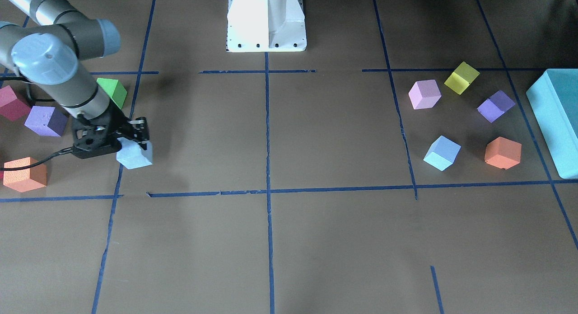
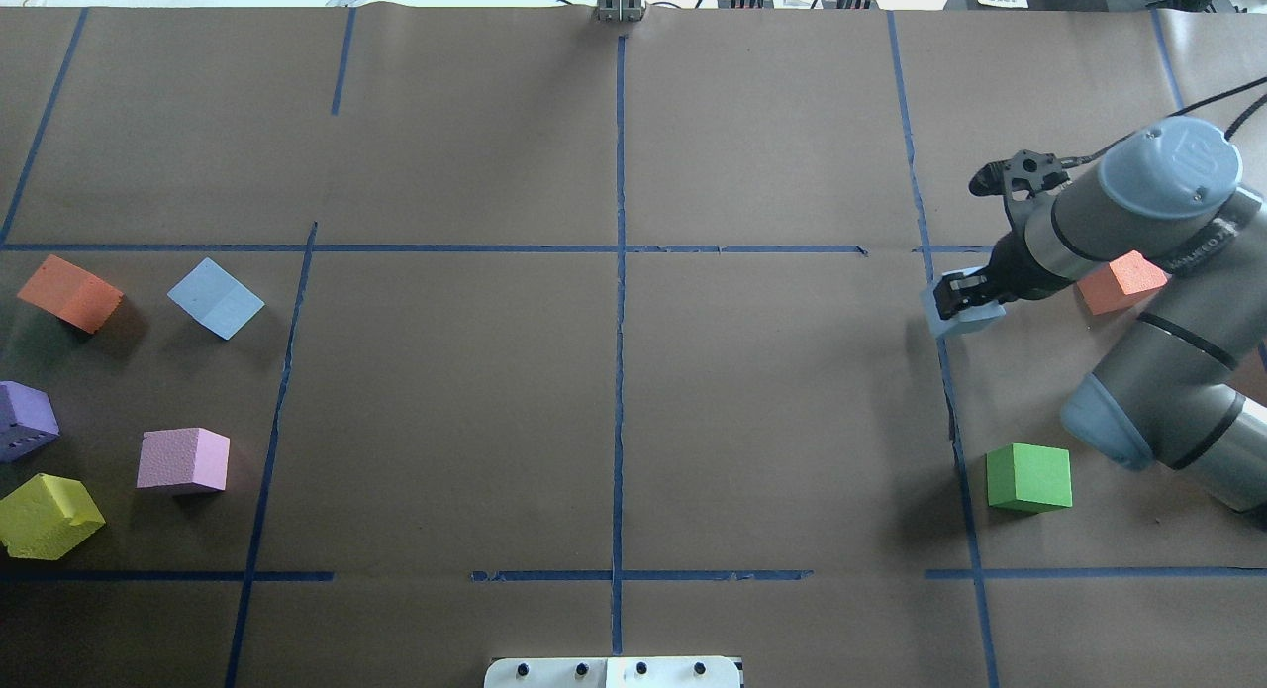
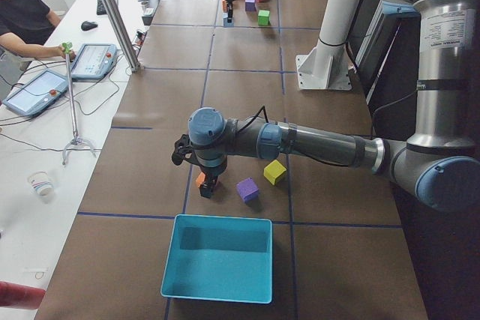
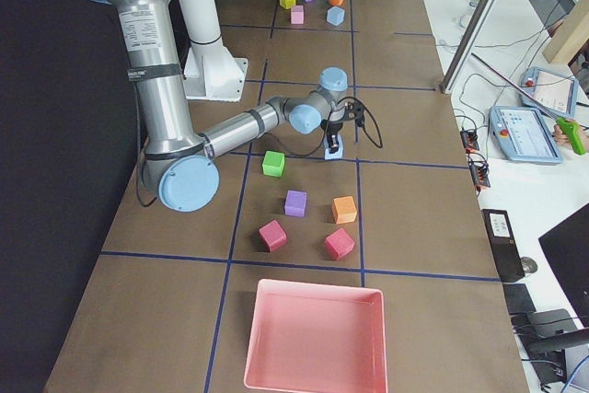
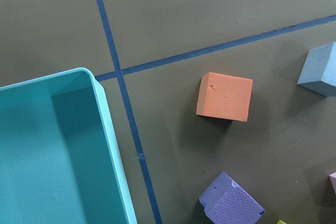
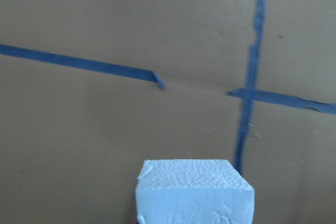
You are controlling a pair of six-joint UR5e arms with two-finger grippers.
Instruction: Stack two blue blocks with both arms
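My right gripper is shut on one pale blue block at the table's right side, by a blue tape line. The front view shows the gripper and that block. The block fills the bottom of the right wrist view. It is clear of the table. The other pale blue block lies free at the far left, also seen in the front view and the left wrist view. My left gripper hangs over the orange cube; I cannot tell if it is open or shut.
A teal box stands at the left end, with orange, purple, yellow and pink cubes near the free blue block. A green cube and an orange cube lie near the right arm. A pink tray sits at the right end.
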